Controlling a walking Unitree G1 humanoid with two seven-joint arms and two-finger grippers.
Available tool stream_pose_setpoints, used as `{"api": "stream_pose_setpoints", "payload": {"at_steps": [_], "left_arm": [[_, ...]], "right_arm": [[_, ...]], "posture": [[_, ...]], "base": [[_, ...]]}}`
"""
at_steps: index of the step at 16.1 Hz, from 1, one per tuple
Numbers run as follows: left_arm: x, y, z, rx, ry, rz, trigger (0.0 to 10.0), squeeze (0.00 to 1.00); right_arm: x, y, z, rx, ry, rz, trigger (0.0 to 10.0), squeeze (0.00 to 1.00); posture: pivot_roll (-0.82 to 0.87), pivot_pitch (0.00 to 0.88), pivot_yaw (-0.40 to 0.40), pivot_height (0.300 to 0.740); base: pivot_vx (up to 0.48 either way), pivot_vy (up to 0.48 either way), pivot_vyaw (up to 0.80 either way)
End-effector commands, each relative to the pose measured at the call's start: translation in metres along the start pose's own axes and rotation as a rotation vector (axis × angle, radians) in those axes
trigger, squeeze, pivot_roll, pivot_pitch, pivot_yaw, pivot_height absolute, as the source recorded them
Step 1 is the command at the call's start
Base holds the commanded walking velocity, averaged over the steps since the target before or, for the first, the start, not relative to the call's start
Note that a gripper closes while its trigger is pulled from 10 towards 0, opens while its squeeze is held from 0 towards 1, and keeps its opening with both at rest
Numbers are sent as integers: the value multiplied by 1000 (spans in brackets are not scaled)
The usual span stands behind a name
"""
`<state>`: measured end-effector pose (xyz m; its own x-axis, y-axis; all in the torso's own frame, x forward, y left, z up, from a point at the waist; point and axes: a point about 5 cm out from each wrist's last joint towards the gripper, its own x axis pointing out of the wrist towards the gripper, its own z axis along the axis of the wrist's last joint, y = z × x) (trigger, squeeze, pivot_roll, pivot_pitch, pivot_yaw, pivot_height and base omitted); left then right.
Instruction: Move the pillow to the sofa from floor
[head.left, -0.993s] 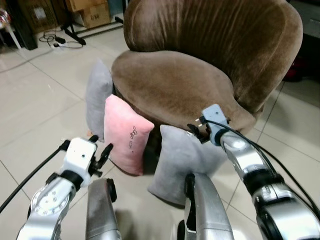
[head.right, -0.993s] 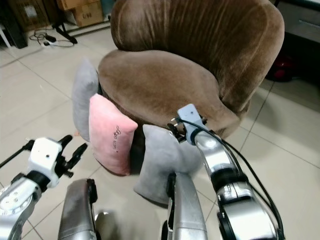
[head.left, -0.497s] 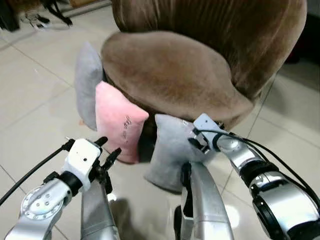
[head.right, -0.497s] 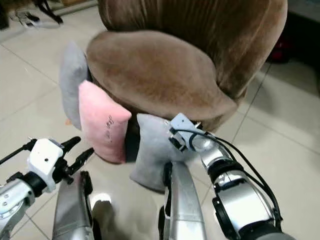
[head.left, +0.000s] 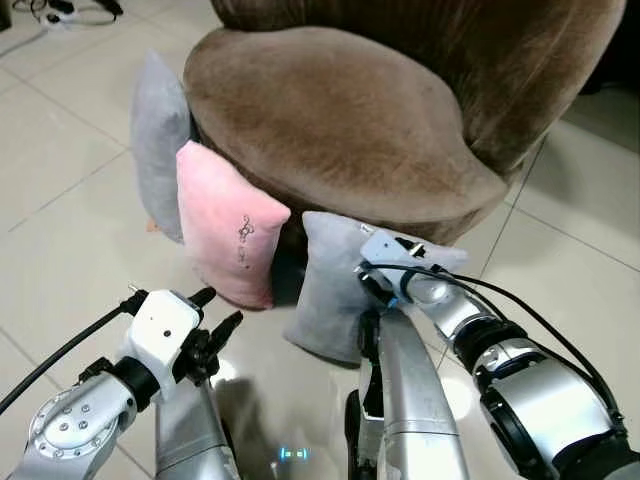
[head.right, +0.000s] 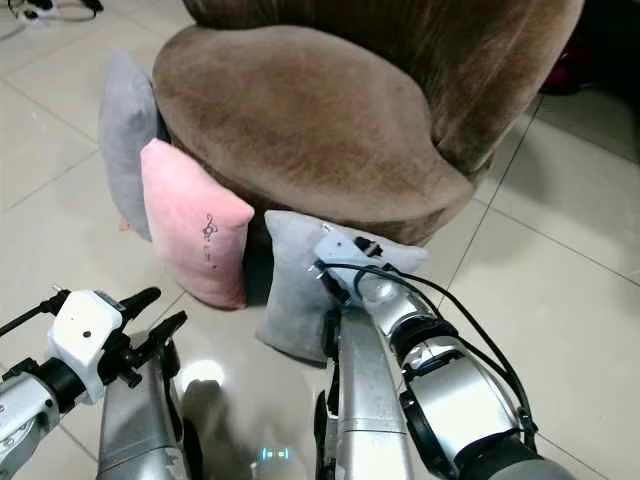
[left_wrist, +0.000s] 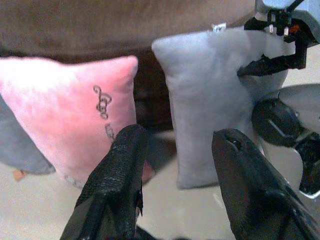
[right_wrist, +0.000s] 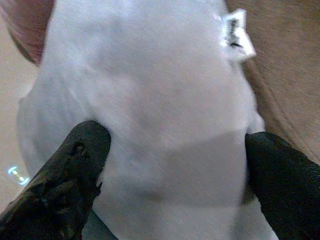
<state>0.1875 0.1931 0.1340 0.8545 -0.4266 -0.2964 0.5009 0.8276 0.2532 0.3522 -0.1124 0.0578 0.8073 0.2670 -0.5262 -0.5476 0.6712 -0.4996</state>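
A grey pillow (head.left: 325, 295) stands on the floor, leaning against the front of the brown sofa (head.left: 330, 110). To its left stand a pink pillow (head.left: 225, 225) and a second grey pillow (head.left: 160, 140). My right gripper (right_wrist: 175, 140) is at the top edge of the front grey pillow (right_wrist: 150, 75). Its black fingers (right_wrist: 65, 175) are spread wide, one on each side of the pillow and touching it. My left gripper (head.left: 218, 309) hovers open low at the left, a short way before the pink pillow (left_wrist: 65, 110), with nothing in it.
My own silver legs (head.left: 410, 400) take up the bottom of the head views, right before the pillows. Pale tiled floor (head.left: 70, 200) lies open to the left and right of the sofa. Cables (head.left: 60, 10) lie at the far left.
The camera has tipped down and come closer. My right gripper has dropped from the sofa's seat edge onto the top of the front grey pillow. The left gripper has shifted a little and sunk slightly.
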Motion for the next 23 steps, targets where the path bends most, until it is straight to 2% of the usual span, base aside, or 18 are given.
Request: {"api": "stream_pose_setpoints", "payload": {"at_steps": [1, 2, 23], "left_arm": [[-3, -1, 2, 3, -1, -7, 10000, 0], [-4, -1, 3, 3, 1, -7, 10000, 0], [-3, -8, 3, -15, 19, -29, 10000, 0]], "right_arm": [[0, 0, 1, -17, 2, -2, 2353, 0], [1, 0, 3, -16, -3, -4, 0, 0], [2, 7, 6, -3, -9, -14, 0, 0]], "posture": [[42, 258, -92, 472], [48, 261, -92, 472], [46, 256, -90, 472]], "base": [[0, 0, 0], [0, 0, 0], [0, 0, 0]]}}
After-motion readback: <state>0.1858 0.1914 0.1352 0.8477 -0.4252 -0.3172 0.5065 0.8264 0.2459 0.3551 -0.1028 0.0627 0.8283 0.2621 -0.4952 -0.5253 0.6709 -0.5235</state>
